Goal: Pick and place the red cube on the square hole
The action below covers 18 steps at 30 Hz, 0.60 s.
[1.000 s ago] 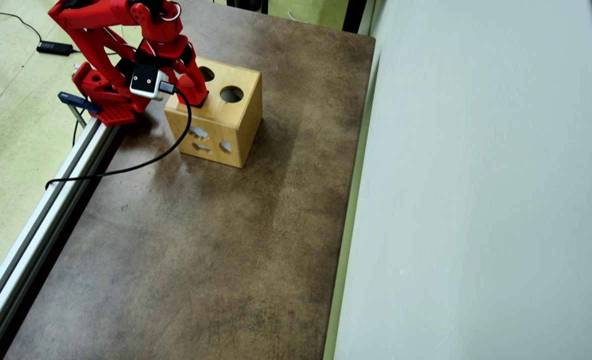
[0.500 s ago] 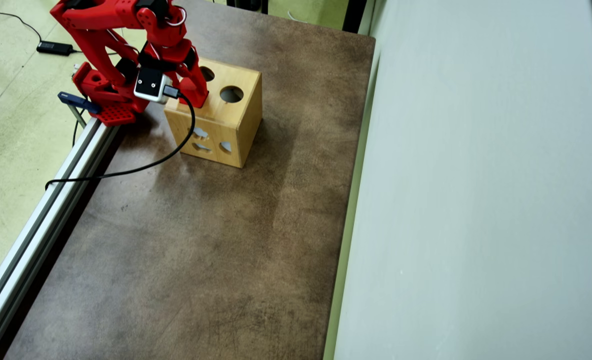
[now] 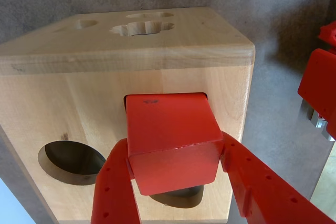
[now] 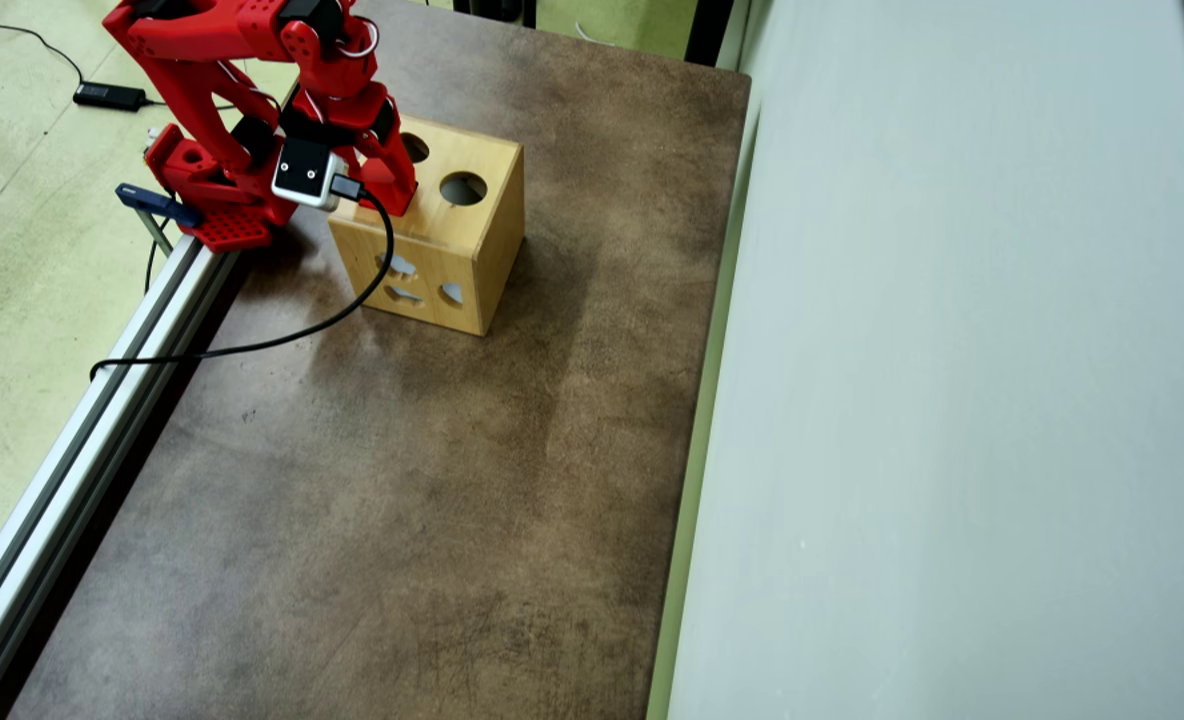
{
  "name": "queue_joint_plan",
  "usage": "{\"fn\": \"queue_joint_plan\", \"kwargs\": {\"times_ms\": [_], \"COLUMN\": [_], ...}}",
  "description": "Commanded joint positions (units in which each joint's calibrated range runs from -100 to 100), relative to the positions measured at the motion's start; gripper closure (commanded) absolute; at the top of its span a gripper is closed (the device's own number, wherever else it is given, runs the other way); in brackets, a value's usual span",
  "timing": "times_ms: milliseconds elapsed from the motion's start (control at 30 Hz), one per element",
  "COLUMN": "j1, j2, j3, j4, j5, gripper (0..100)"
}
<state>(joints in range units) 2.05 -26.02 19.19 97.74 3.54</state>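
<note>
wrist view: my camera rode behind the claw [image 3: 176,177], close on the wooden box [image 3: 105,93].
overhead view: I looked steeply down, far off, over the counter [image 4: 402,500].
shared: the box [image 4: 452,250].

no legible text or labels

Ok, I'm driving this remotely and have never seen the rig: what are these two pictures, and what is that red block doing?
The machine is a small red robot arm bolted at the edge of a brown table. The overhead view looks down on the whole table; the wrist view comes from a camera riding on the arm. On the table stands one wooden box with shaped holes cut in its faces. The gripper, two red fingers, is shut on a red cube, held right at the square hole in the box's top face. It is not released yet.
</note>
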Motion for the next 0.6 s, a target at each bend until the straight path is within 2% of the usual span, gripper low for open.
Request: {"fn": "queue_joint_plan", "kwargs": {"times_ms": [0, 567], "j1": [0.55, 0.63], "j2": [-0.1, -0.1], "j3": [-0.05, -0.05], "j4": [0.17, 0.17], "j5": [0.24, 0.44], "gripper": [99, 99]}}
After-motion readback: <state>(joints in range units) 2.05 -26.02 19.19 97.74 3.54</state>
